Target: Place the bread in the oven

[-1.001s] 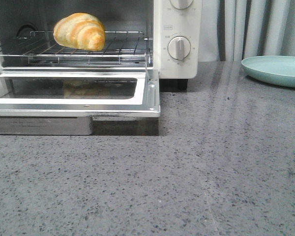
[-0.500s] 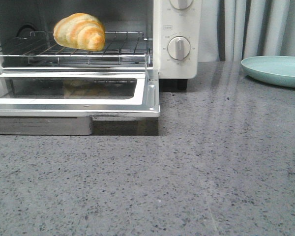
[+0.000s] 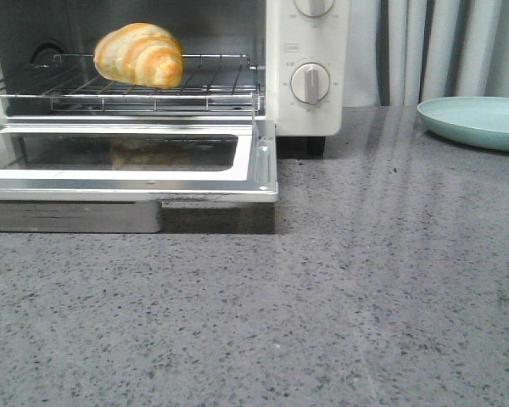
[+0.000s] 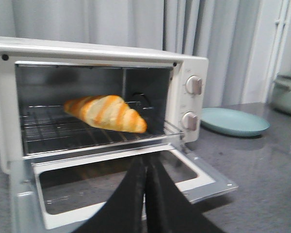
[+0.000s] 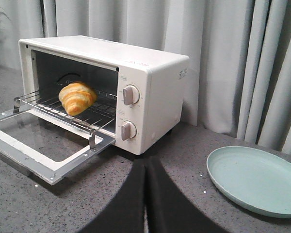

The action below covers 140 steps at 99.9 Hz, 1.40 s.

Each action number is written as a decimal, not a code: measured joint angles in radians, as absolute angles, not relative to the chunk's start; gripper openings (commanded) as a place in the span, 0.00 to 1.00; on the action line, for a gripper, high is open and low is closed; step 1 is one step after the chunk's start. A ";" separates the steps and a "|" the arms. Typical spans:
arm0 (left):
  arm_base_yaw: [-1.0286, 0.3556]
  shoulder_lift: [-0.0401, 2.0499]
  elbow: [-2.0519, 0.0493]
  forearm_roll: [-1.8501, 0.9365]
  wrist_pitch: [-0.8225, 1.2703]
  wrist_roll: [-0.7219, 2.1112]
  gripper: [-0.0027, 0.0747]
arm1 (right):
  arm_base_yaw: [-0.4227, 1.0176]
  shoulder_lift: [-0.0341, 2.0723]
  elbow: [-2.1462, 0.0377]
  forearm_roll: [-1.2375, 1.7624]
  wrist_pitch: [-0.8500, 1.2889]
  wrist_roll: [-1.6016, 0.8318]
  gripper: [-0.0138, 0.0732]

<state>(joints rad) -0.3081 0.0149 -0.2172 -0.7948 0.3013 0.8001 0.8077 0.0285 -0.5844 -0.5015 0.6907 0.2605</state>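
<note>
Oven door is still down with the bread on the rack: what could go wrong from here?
1. The bread sits near the middle of the wire rack; a jolt when shutting the door might roll it off.
2. The plate lies beside the oven; a wide right-arm swing could hit it.

Glossy striped golden bread (image 3: 139, 54) on the wire rack inside the open-doored cream oven (image 3: 305, 102)

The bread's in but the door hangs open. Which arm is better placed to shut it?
Left, probably. Its shut tool sits right before the open glass door of the cream-white oven; the right tool is off beside the dials.
</note>
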 measured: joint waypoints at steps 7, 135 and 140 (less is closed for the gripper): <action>-0.287 0.015 -0.199 -0.689 0.249 0.796 0.01 | 0.808 0.029 -0.584 -0.502 0.691 0.260 0.08; -0.019 -0.003 0.001 -0.047 0.336 0.072 0.01 | 0.808 0.029 -0.584 -0.505 0.691 0.260 0.08; -0.019 -0.003 0.001 -0.047 0.336 0.072 0.01 | 0.808 0.029 -0.584 -0.505 0.691 0.260 0.08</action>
<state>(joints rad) -0.0193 -0.0033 0.0011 -0.0471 0.3358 0.0720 0.8077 0.0285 -0.5844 -0.5054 0.6907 0.2605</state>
